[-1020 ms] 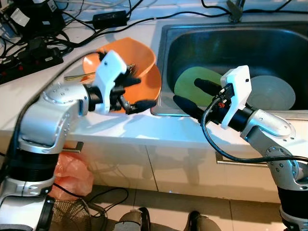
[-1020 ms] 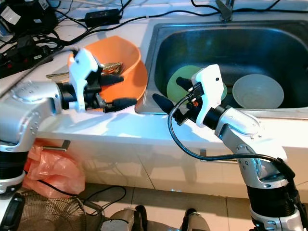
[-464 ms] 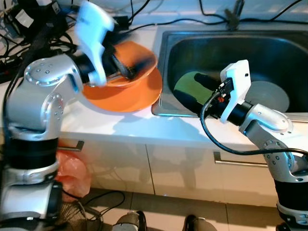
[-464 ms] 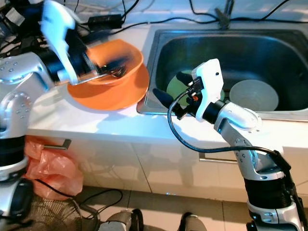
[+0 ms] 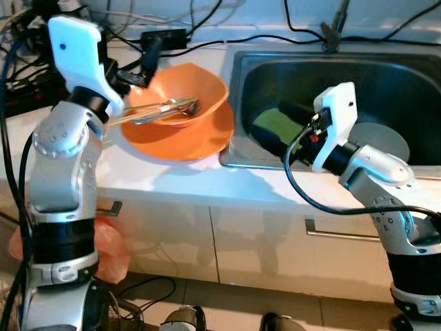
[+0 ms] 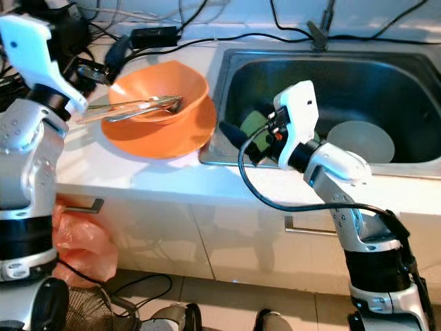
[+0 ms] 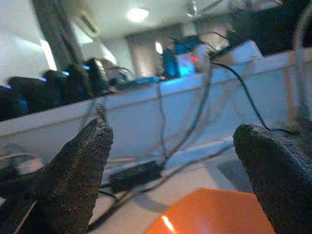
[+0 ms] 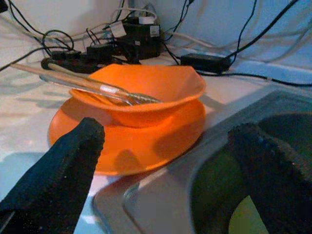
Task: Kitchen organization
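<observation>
We see an orange bowl (image 5: 180,96) holding utensils (image 5: 162,110) on a plate (image 5: 200,138). Left gripper (image 5: 134,65) and right gripper (image 6: 244,131): both wide apart, empty.

Orange bowl (image 6: 160,93) on orange plate (image 6: 162,134), utensils (image 6: 141,107) inside; right pincer (image 6: 242,131) open at sink (image 6: 331,65) edge.

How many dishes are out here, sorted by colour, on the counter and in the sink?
Orange: 2, bowl stacked on plate, on the counter
Green: 1, plate in the sink
Pale grey: 1, dish in the sink
Total: 4
</observation>
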Available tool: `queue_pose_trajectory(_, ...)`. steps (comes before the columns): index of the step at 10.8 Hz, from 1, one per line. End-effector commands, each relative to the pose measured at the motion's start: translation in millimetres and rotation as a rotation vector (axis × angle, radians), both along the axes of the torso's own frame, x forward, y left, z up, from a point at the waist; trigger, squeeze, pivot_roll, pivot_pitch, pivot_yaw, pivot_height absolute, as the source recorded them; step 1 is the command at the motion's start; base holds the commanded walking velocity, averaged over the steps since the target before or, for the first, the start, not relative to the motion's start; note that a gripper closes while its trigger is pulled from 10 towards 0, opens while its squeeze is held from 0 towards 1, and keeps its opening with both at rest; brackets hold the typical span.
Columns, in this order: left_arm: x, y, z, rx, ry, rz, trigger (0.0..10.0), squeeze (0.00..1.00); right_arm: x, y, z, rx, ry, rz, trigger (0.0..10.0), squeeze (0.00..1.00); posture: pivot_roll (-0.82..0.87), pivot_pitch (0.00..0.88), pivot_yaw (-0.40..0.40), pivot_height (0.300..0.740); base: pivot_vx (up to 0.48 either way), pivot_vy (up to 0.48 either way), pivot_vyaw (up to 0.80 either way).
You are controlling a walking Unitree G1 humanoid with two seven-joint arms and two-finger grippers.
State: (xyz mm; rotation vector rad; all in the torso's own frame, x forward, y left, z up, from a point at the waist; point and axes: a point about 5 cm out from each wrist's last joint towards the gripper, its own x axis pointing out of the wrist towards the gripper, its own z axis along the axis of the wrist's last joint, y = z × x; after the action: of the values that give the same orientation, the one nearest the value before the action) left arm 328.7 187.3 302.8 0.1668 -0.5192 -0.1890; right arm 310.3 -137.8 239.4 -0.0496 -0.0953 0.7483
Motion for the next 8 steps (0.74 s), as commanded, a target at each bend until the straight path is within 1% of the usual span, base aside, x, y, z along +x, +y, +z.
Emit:
queue_pose_trajectory(1,-0.6,4.4,-6,-0.006,-0.004,0.059,10.0,0.0,2.3,-1.8,1,0.0,-0.009,-0.019,10.0,0.0,0.05,0.094,0.078,0.74,0.0,0.0,0.0)
queue_pose_trajectory(2,-3.6,2.9,-20,0.029,-0.02,0.123,10.0,0.0,3.6,-2.8,1,0.009,-0.013,-0.039,10.0,0.0,0.05,0.098,0.081,0.74,0.0,0.0,0.0)
queue_pose_trajectory(5,-4.1,5.6,-26,0.038,-0.034,0.178,10.0,0.0,4.2,-3.6,0,0.016,-0.011,-0.056,10.0,0.0,0.05,0.106,0.084,0.74,0.0,0.0,0.0)
queue_pose_trajectory(7,-7.2,14.4,-25,0.013,-0.072,0.265,10.0,0.0,3.8,-4.2,1,0.02,-0.01,-0.064,10.0,0.0,0.04,0.116,0.081,0.74,0.0,0.0,0.0)
queue_pose_trajectory(8,-7.2,18.3,-25,0.002,-0.072,0.295,10.0,0.0,4.0,-5.0,1,0.021,-0.009,-0.07,10.0,0.0,0.04,0.122,0.08,0.74,0.0,0.0,0.0)
